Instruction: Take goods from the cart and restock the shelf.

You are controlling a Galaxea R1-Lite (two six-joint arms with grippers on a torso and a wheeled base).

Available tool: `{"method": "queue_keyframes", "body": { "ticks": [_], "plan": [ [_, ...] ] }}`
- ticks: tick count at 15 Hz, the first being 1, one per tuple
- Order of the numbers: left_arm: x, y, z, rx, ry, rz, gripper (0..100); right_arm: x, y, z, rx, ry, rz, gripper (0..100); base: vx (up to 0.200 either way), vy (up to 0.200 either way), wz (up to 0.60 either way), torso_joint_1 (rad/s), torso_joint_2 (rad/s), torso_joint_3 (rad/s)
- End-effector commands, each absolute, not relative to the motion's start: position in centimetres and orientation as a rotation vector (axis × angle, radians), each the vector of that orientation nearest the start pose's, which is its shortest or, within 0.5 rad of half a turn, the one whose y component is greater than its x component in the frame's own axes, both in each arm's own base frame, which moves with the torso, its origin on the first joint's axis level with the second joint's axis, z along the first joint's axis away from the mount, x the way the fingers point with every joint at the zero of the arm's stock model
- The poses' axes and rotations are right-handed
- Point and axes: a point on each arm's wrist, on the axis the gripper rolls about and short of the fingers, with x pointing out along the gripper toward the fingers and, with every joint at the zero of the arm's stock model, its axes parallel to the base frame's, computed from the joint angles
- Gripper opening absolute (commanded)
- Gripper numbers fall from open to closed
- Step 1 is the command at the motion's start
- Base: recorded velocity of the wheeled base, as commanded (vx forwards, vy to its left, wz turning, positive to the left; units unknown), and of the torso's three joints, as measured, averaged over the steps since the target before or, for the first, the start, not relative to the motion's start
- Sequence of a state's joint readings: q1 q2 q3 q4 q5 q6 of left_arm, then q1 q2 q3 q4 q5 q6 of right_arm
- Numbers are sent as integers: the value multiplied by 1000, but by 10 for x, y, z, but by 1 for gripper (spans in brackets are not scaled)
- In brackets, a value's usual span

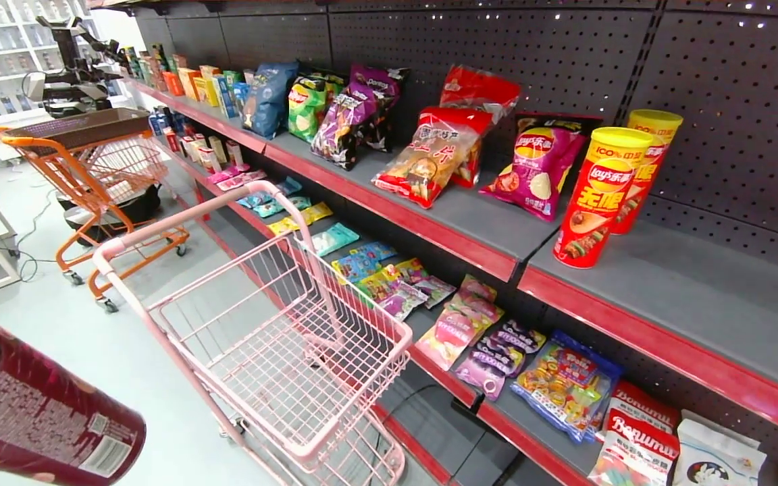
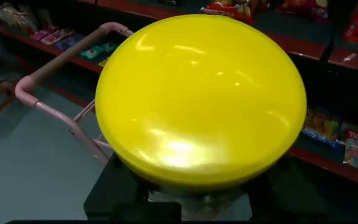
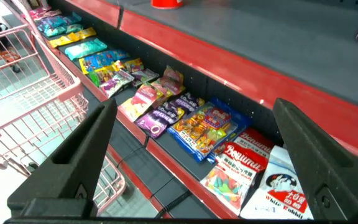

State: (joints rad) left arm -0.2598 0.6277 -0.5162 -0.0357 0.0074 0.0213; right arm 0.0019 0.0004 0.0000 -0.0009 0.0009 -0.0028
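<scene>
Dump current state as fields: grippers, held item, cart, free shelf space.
left gripper: shut on chip canister, its yellow lid toward the wrist camera
right gripper: open, nothing between the fingers, facing the lower-shelf candy bags
pink cart: beside the shelf, no goods seen in its basket
upper shelf: two shelved canisters upright, bare grey space to their right

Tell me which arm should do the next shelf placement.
Left. It holds a can; the right gripper is open and empty. The shelf has bare space beside the standing cans.
</scene>
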Motion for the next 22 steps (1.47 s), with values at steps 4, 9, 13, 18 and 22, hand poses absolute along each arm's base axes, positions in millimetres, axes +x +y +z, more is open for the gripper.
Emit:
{"method": "queue_keyframes", "body": {
  "ticks": [4, 9, 13, 18, 22],
  "plan": [
    [34, -9, 223, 39, 83, -245, 0, -23, 0, 76, 0, 0, 6, 100, 0, 0, 0, 175, -398, -233],
    [33, -9, 215, 41, 97, -245, 0, -23, 0, 76, 2, -2, 5, 100, 0, 0, -480, 143, -330, -185],
    [30, -8, 213, 39, 88, -242, 0, -23, 0, 76, 2, 0, 5, 100, 0, 0, -600, 23, -28, -17],
    [27, -7, 211, 43, 92, -236, 0, -23, 0, 76, 2, 0, 6, 100, 0, 0, -600, 6, -2, 2],
    [26, -6, 206, 41, 102, -231, 0, -23, 0, 76, 2, -2, 6, 100, 0, 0, -300, 2, 0, 1]
  ]
}}
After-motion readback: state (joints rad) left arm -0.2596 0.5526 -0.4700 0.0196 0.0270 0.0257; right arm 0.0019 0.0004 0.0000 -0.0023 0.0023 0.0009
